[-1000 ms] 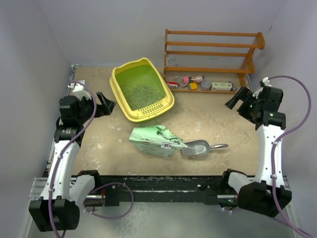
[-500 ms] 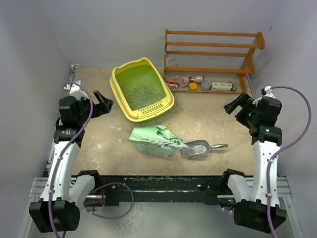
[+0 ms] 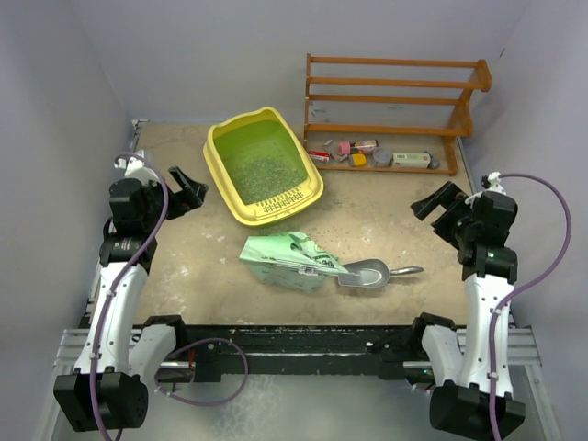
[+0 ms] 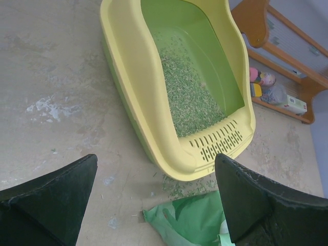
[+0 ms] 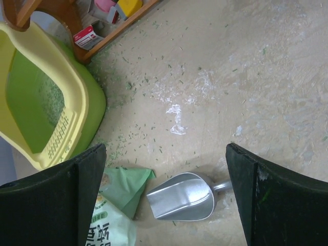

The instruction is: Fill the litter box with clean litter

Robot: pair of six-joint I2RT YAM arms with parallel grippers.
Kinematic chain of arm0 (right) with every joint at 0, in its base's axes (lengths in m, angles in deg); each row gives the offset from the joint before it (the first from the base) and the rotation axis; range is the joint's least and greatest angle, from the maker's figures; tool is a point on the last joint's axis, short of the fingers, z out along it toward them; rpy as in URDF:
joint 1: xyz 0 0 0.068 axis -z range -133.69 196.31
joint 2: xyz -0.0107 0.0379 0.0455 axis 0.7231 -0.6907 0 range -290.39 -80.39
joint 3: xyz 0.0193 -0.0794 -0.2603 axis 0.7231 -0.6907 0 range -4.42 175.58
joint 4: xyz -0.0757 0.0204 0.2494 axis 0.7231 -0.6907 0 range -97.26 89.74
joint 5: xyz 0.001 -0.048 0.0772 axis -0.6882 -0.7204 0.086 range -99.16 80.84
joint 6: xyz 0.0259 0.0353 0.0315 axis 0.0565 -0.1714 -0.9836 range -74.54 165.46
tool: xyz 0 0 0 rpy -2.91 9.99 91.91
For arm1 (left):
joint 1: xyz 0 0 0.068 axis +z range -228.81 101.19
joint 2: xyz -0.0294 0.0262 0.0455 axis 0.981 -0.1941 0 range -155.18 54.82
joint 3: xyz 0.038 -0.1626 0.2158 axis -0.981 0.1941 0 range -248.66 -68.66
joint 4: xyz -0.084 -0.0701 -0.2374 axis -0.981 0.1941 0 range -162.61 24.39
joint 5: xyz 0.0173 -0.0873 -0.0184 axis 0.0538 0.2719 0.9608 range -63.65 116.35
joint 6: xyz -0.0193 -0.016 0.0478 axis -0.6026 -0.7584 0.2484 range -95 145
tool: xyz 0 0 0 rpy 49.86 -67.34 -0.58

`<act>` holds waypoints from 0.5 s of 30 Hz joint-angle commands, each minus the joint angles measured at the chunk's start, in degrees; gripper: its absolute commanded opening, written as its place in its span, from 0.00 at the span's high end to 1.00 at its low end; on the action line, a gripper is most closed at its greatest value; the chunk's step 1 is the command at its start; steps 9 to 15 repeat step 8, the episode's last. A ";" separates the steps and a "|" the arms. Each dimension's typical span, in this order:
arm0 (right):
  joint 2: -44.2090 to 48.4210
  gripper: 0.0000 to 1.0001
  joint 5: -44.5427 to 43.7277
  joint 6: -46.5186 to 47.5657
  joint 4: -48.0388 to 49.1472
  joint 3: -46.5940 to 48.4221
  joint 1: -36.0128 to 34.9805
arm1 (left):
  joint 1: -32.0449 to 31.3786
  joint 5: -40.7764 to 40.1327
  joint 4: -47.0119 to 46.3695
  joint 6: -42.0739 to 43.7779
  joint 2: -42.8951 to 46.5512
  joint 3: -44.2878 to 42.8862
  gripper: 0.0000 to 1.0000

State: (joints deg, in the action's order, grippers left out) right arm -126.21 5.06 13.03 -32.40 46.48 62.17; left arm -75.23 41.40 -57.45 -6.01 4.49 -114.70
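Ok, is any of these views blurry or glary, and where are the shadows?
Top view: even soft light, sharp, shadows faint. Left wrist: litter box crisp, near fingers dark and slightly soft. Right wrist: mild sheen on the scoop, fingers nearly black.

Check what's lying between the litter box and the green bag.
Only a scatter of spilled litter granules on the table, just off the litter box at its grille end, short of the green bag; the left wrist view shows it.

The bag (image 4: pixel 189 225) is cut off below; the rack (image 3: pixel 386 130) holds items (image 3: pixel 411 159) too small to name.
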 commanded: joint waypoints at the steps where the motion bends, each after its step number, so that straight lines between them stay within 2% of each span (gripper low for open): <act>1: 0.73 0.00 2.36 -0.68 2.63 -0.61 0.02 | -0.15 -1.45 -0.57 0.78 0.43 -2.68 0.01; 15: 3.16 0.00 0.09 0.38 2.95 -2.10 0.04 | -0.15 -0.94 -0.43 1.54 -0.38 -2.76 0.01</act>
